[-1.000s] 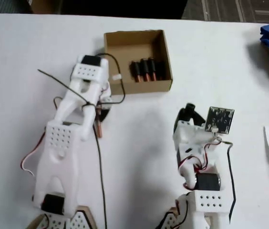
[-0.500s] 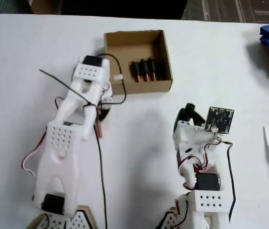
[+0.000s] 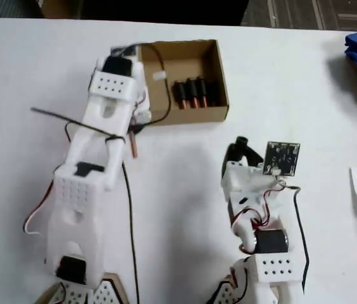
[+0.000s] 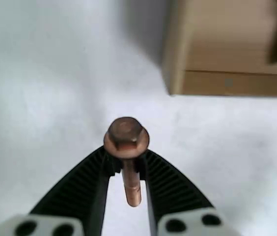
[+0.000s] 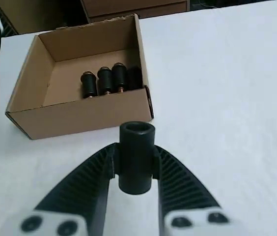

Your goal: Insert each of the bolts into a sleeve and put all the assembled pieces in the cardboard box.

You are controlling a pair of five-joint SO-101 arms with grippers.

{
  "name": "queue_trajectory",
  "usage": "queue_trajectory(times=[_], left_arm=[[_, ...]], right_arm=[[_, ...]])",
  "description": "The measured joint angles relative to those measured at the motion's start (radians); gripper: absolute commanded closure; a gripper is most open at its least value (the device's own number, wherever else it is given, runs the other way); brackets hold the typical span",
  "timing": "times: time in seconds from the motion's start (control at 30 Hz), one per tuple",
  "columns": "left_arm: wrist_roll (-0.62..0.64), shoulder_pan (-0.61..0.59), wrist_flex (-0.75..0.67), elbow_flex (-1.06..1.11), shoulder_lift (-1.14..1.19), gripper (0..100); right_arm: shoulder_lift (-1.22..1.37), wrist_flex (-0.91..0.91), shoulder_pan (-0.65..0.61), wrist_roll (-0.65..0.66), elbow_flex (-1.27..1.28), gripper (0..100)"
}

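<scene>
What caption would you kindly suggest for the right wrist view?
Right gripper grips a black cylindrical sleeve, facing the brown cardboard box.

Cardboard box [image 4: 227, 82] partly out of frame in left wrist view.

No readable text or number shows on the cardboard box [image 3: 178, 63] or elsewhere.

We take this for robotics lab or hobby workshop. We see white table [image 3: 305, 76], white plastic left arm [image 3: 80, 190] and right arm [image 3: 254, 183] with perforated shells, loose red and black wires [image 3: 128, 221], bare circuit board [image 3: 281, 158] on right wrist, grey floor [image 3: 305, 12] beyond table.
</scene>
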Motion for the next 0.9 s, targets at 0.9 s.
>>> queue_trajectory(times=[0.9], left_arm=[[-0.005, 0.209, -1.096, 1.481, -1.461, 97]], right_arm=[[-0.005, -0.442, -0.133, 0.005, 0.133, 97.8]])
